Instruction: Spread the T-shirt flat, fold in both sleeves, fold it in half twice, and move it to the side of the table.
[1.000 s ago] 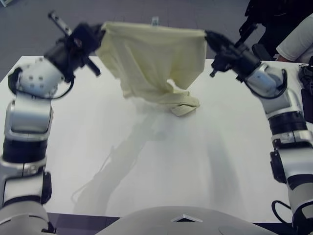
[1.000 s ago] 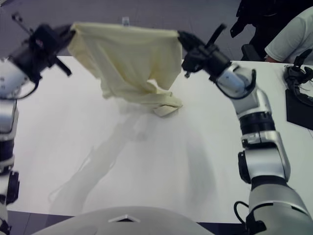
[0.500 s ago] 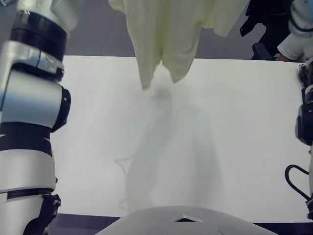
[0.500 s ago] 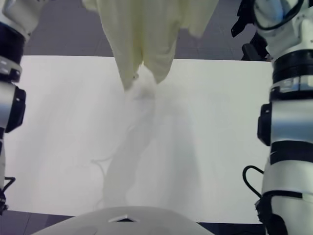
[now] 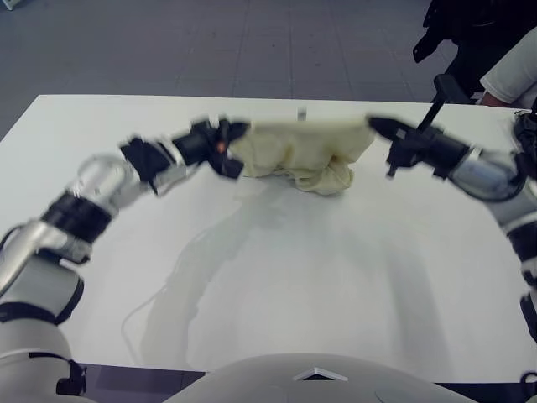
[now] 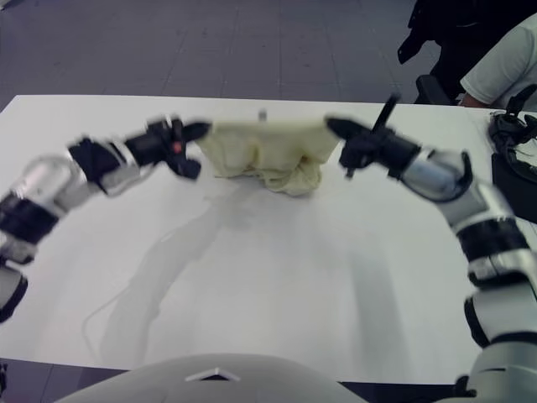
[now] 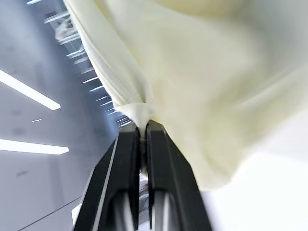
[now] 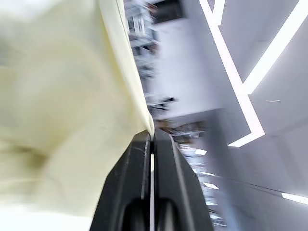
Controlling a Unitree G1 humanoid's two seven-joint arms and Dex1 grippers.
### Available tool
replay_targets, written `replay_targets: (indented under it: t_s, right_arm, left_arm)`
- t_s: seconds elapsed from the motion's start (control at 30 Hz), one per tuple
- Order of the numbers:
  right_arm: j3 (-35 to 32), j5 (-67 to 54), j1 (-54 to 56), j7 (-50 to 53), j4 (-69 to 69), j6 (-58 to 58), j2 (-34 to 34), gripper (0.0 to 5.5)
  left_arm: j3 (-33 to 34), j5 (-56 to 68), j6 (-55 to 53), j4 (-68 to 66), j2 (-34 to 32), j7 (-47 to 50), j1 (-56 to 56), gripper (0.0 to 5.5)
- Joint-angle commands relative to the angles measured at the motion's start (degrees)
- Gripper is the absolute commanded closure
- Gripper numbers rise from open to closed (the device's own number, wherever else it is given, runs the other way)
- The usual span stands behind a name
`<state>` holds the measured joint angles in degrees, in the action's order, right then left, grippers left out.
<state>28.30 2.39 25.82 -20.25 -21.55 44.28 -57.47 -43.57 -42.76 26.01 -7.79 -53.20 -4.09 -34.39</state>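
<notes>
**Item:** T-shirt [image 5: 298, 155], pale yellow, thin cloth.

**Location:** far middle of the white worktop [image 5: 336, 285]. Its upper edge is stretched between the two claws. The lower part is bunched in a heap that touches the worktop. It is not yet flat.

**Left claw** [image 5: 237, 133]: pressed together on one corner of the upper edge, with a tuck of cloth pinched between the fingers.

**Right claw** [image 5: 375, 126]: pressed together on the opposite corner, with the hem running into the closed fingers.

**Step in hand (judged):** spreading flat, the first stage. The sleeves, both halvings and the move aside are not yet done.

**Handling note:**
- Hold both pinches firm and the upper edge taut.
- Draw the shirt low over the worktop toward the near side, so the heap trails out and unrolls rather than piling up.
- Hold the claws level with each other so the edge lands square.
- Let go only once the cloth lies down.

**Risks:** a corner may slip free, or a sleeve may get trapped under the body.
</notes>
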Motion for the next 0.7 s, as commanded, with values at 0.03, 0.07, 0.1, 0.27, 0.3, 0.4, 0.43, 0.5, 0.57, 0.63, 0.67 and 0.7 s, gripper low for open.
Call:
replay_targets:
  t_s: [0.03, 0.07, 0.1, 0.27, 0.3, 0.4, 0.43, 0.5, 0.57, 0.63, 0.67, 0.7]
  right_arm:
    - [4.39, -36.40, -24.90, -20.49, 36.45, -7.18, -25.01, 5.50]
    - [4.09, -37.52, -26.09, -21.38, 39.41, -8.08, -26.35, 5.50]
    - [4.16, -37.17, -27.23, -22.24, 42.19, -9.15, -27.37, 5.50]
    - [2.11, -36.49, -33.51, -24.17, 51.17, -12.90, -31.28, 5.50]
    - [1.55, -36.10, -34.64, -24.40, 52.29, -13.65, -31.69, 5.50]
    - [0.16, -34.28, -37.96, -25.83, 54.69, -16.45, -32.18, 5.50]
    - [-0.40, -33.66, -39.24, -26.29, 55.44, -17.38, -32.15, 5.50]
    - [-1.35, -31.78, -41.33, -27.51, 56.11, -19.26, -31.39, 5.50]
    - [-2.74, -28.41, -41.96, -27.29, 54.73, -20.95, -28.72, 5.50]
    - [-4.58, -26.06, -41.40, -26.56, 52.38, -22.55, -24.96, 5.50]
    - [-5.35, -26.13, -41.10, -26.48, 51.80, -23.75, -23.48, 5.25]
    - [-6.28, -26.60, -41.21, -26.80, 51.59, -24.71, -22.27, 5.10]
  left_arm:
    - [5.02, 21.23, -9.41, 43.39, -22.47, -14.33, 28.01, 5.48]
    - [6.88, 22.15, -10.54, 45.99, -23.84, -15.38, 29.81, 5.48]
    - [7.90, 23.30, -12.05, 48.72, -25.53, -16.55, 31.95, 5.48]
    - [6.27, 28.82, -18.12, 57.95, -36.63, -21.90, 42.42, 5.48]
    - [5.98, 28.60, -18.90, 58.35, -37.34, -23.01, 44.28, 5.48]
    - [6.59, 27.29, -21.22, 58.78, -37.47, -25.76, 49.13, 5.48]
    - [7.03, 26.96, -22.06, 58.94, -37.48, -26.66, 50.76, 5.48]
    - [7.75, 26.29, -23.61, 59.46, -37.04, -28.32, 53.95, 5.48]
    - [8.57, 25.42, -24.07, 59.25, -35.97, -29.72, 55.99, 5.48]
    - [10.03, 24.08, -24.07, 58.08, -34.01, -30.82, 56.56, 5.48]
    - [10.99, 23.68, -24.10, 57.54, -32.77, -31.14, 56.27, 5.48]
    - [12.24, 23.59, -24.26, 57.18, -31.18, -31.14, 56.00, 5.11]
